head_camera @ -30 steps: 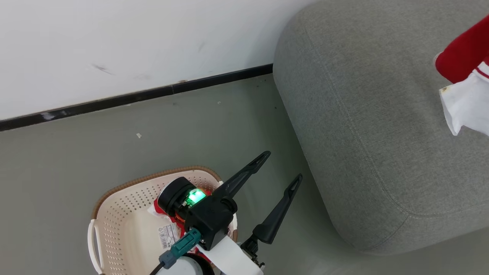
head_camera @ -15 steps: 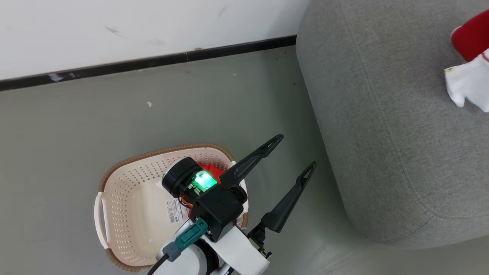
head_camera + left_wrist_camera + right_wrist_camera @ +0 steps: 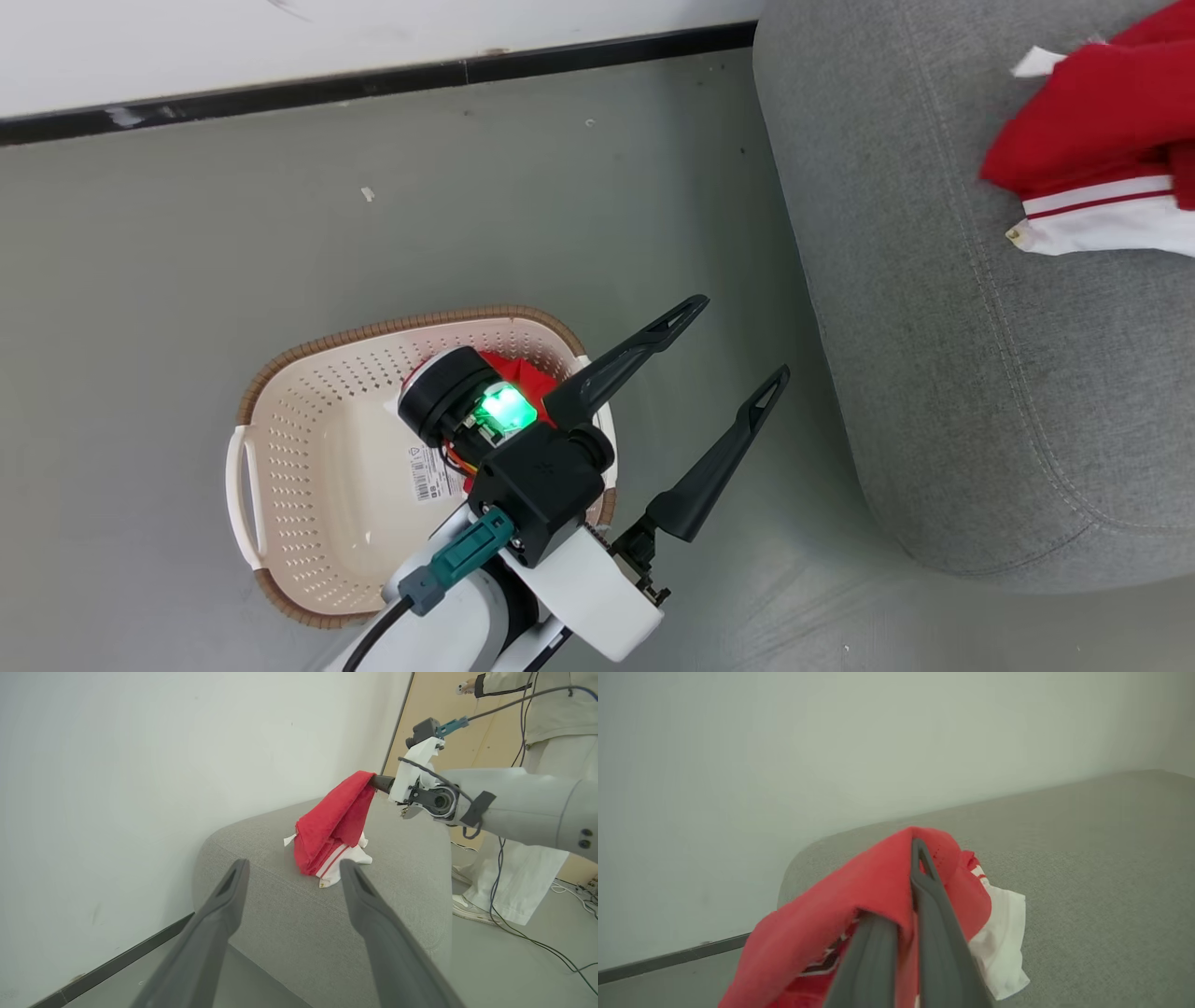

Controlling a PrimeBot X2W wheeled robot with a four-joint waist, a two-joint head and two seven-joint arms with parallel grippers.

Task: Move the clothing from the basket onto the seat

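The cream basket with a brown rim stands on the floor at the lower left of the head view. One red garment lies in it, mostly hidden behind my left wrist. My left gripper is open and holds nothing, above the floor between basket and grey sofa. My right gripper is shut on the other red garment. That garment hangs from the gripper, and its white-trimmed lower end rests on the sofa seat.
A white wall with a black skirting strip runs behind the basket. A person in pale clothes stands beyond the sofa, with cables trailing on the floor there. Grey floor lies between wall and basket.
The head camera has tilted, so basket and skirting sit higher in the picture. The held red garment has come further over the seat and lower, with more of it showing.
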